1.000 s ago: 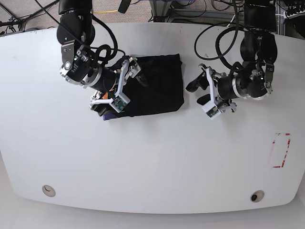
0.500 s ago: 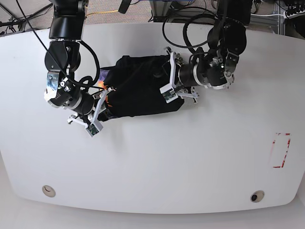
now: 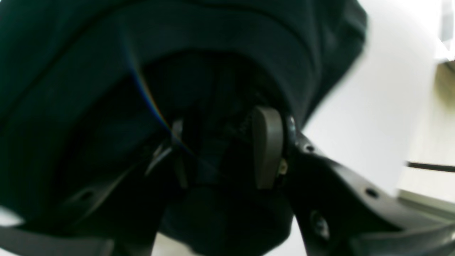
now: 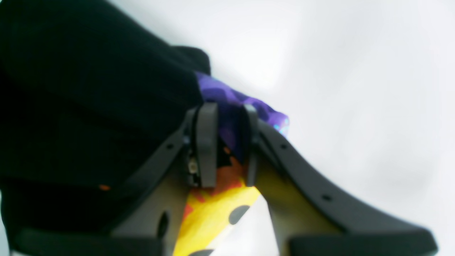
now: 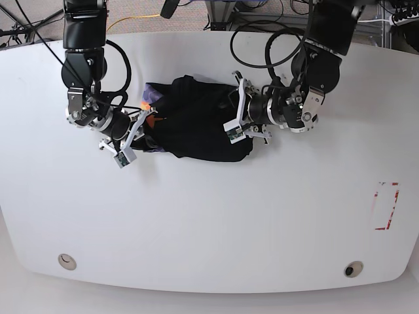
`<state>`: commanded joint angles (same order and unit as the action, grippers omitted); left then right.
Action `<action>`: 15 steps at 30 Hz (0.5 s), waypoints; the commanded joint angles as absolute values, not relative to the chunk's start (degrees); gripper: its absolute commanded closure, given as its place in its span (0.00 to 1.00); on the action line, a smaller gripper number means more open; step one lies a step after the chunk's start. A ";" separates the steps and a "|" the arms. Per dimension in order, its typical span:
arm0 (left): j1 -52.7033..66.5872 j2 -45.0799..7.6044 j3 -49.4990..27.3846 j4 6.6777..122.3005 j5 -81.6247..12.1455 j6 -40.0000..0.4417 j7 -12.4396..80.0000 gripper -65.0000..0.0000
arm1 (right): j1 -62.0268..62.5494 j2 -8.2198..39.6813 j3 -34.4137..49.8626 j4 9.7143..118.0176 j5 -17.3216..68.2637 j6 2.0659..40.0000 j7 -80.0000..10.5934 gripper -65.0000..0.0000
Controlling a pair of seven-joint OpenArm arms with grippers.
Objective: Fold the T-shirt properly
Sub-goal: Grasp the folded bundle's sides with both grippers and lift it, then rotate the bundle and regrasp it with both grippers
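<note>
Item: shirt [image 5: 196, 121]. Black, soft, floppy cloth, lying bunched in a rumpled heap on the table [image 5: 209, 216], slightly toward 12 o'clock of the table's middle, between the two arms.

Handling: it is likely light and limp, sagging wherever unsupported; layers are probably sliding over one another, so a pinch may catch more than one ply. Not fragile. Best taken at hems or corners, both ends together, to keep an edge taut.

Right gripper [image 4: 224, 142]: jaws are standing narrow, pinching a purple printed fold [image 4: 245, 106] at the heap's 9 o'clock edge; orange and yellow print is showing just below the pads.

Left gripper [image 3: 220, 149]: sitting at the heap's 3 o'clock side, over the black cloth. One grey pad [image 3: 267, 145] is showing clearly; the other is lost in shadow, so although cloth appears to be lying between the jaws, whether they are clamping it cannot be told.

Condition: unfolded and crumpled; it is needing spreading flat before any neat fold.
</note>
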<state>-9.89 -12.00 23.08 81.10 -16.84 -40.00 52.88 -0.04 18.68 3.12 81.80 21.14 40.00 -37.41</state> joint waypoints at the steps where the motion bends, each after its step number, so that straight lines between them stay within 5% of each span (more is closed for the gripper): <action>1: -11.82 -12.09 23.60 78.81 -16.84 -40.00 52.79 0.65 | -1.71 18.77 3.12 83.12 21.23 40.00 -37.41 0.84; 9: -26.24 -12.00 30.73 60.18 -16.84 -40.00 44.18 0.65 | -10.68 15.43 3.12 93.85 20.79 40.00 -38.20 0.84; 15: -33.10 -11.74 32.57 58.51 -17.01 -40.00 43.21 0.65 | -12.97 10.95 2.95 98.95 20.70 40.00 -42.07 0.84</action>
<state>-33.10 -11.74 32.57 58.51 -17.01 -40.00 43.21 -12.97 10.95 2.95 98.95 20.70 40.00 -42.07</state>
